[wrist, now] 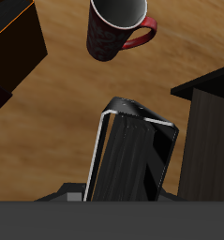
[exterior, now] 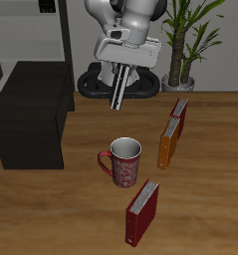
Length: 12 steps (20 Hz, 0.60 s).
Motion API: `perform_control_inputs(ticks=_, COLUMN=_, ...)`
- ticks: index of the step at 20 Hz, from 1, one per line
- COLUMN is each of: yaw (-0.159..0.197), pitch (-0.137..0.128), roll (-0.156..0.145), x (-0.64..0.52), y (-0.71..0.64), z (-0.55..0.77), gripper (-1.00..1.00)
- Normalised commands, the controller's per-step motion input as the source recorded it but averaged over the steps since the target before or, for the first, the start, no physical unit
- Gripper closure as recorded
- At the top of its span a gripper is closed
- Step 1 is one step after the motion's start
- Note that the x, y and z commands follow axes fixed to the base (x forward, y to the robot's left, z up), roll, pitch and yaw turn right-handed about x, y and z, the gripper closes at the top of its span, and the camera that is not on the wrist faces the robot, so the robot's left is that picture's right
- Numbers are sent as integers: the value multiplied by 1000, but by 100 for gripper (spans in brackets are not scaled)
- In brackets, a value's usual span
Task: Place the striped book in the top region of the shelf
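My gripper [exterior: 120, 68] is shut on the striped book [exterior: 120, 90], a thin book with black and white stripes. It hangs upright in the air above the table, behind the mug. In the wrist view the striped book [wrist: 132, 155] shows dark with a pale edge, just under the hand. The shelf [exterior: 31, 115] is a large, low, near-black box on the table, beside the gripper and a little nearer the front. It also shows in the wrist view [wrist: 205, 122], close beside the held book.
A dark red patterned mug [exterior: 122, 159] stands mid-table, also in the wrist view [wrist: 113, 28]. An orange book [exterior: 167, 141] and a red book [exterior: 179, 113] stand beyond it. A dark red book [exterior: 142, 212] stands near the front edge. A grey-framed rack [exterior: 53, 30] and a plant [exterior: 185, 40] stand at the back.
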Motion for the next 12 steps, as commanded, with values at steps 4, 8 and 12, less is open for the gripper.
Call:
perform_control_inputs(ticks=4, yaw=43, pitch=6, roll=-81, x=90, y=121, z=-71, gripper=100)
perform_control_inputs(ticks=8, yaw=45, pitch=13, roll=-117, x=132, y=198, z=-129, gripper=100)
perform_control_inputs(ticks=12, yaw=27, pitch=49, roll=-99, x=139, y=164, z=-137, gripper=100)
